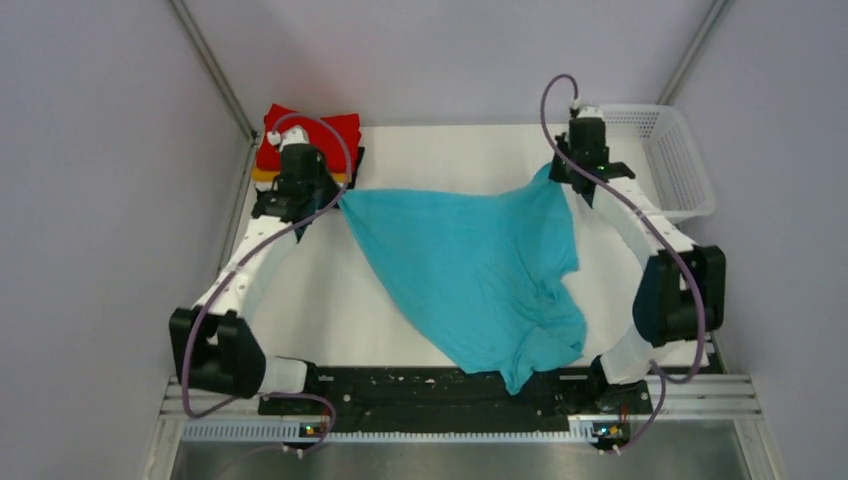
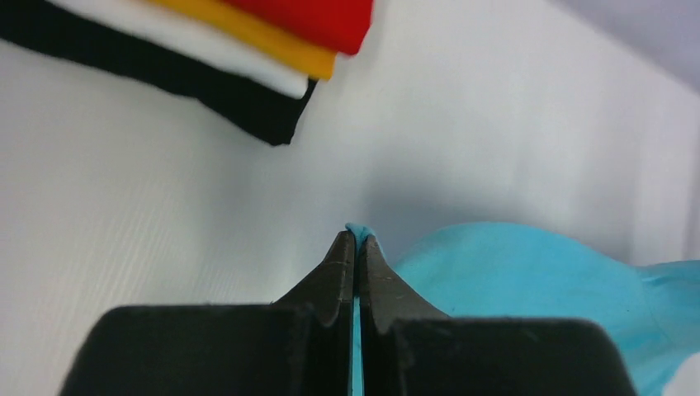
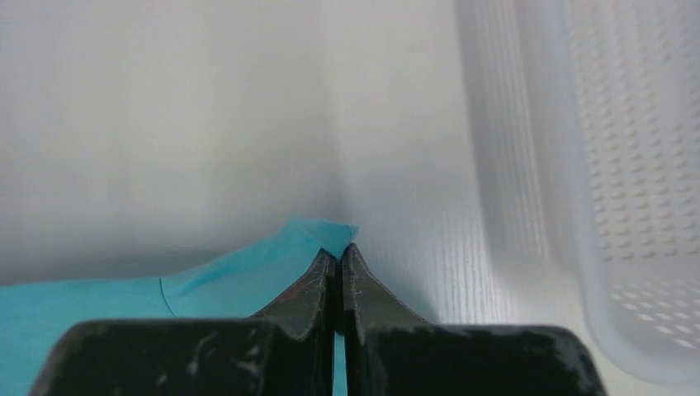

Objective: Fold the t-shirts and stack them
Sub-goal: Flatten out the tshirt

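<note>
Four done: red shirt [image 2: 322, 21], orange shirt [image 2: 281, 48], white shirt [image 2: 231, 62] and black shirt [image 2: 206, 92] are folded and stacked far left on the desk [image 1: 450, 150]. Left to do: turquoise shirt [image 1: 470, 270], unfolded, strung mid-desk, tail bunched at the near edge. Left claw [image 2: 357, 239] pinches its left corner, right claw [image 3: 338, 252] its right corner, beside the basket [image 1: 680, 170]. Left arm covers part of the stack. Can't tell hem from shoulders.
</note>
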Controlling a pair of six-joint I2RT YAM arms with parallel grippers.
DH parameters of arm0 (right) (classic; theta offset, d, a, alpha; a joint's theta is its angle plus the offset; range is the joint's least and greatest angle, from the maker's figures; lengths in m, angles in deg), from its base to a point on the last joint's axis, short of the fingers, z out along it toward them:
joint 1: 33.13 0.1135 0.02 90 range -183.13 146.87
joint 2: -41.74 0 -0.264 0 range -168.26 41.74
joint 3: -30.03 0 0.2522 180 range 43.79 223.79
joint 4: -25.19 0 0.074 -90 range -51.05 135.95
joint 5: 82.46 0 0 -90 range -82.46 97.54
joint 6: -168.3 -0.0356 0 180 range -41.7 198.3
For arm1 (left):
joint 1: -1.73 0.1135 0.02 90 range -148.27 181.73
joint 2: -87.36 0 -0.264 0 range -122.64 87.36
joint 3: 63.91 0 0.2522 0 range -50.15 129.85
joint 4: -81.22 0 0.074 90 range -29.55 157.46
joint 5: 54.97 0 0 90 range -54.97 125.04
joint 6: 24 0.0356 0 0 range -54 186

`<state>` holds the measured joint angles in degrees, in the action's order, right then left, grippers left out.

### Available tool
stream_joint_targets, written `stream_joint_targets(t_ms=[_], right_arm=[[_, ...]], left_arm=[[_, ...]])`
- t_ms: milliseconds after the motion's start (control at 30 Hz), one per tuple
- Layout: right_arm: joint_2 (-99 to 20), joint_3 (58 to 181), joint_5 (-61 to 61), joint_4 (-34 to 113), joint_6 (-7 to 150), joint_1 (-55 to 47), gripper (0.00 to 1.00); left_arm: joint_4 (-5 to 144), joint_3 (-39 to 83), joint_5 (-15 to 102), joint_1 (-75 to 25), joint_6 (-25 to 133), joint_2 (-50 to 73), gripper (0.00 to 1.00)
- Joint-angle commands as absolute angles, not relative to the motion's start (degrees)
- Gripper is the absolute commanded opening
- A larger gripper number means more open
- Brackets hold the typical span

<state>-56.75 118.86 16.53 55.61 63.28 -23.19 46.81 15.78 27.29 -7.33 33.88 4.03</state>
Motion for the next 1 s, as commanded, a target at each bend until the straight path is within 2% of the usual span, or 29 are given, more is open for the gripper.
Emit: stream_joint_targets(t_ms=[0,167,333,667,967], right_arm=[[-37.57,123.81,14.73,56.99,67.52,-23.47,0.00],[-24.93,129.15,9.26,61.74,67.80,-23.49,0.00],[-18.56,141.28,3.66,67.04,67.58,-23.53,0.00],[-16.10,165.47,-8.03,75.96,67.35,-23.46,0.00],[-15.21,172.35,-10.04,76.18,67.52,-23.50,0.00]], left_arm=[[49.41,18.40,27.66,-7.32,36.13,19.66,0.00],[47.97,21.11,25.38,-7.32,37.17,33.15,0.00],[43.19,31.41,25.79,-7.32,38.97,41.33,0.00],[37.16,48.51,32.42,-7.32,41.19,47.34,0.00],[35.67,52.79,37.27,-6.94,41.27,48.17,0.00]])
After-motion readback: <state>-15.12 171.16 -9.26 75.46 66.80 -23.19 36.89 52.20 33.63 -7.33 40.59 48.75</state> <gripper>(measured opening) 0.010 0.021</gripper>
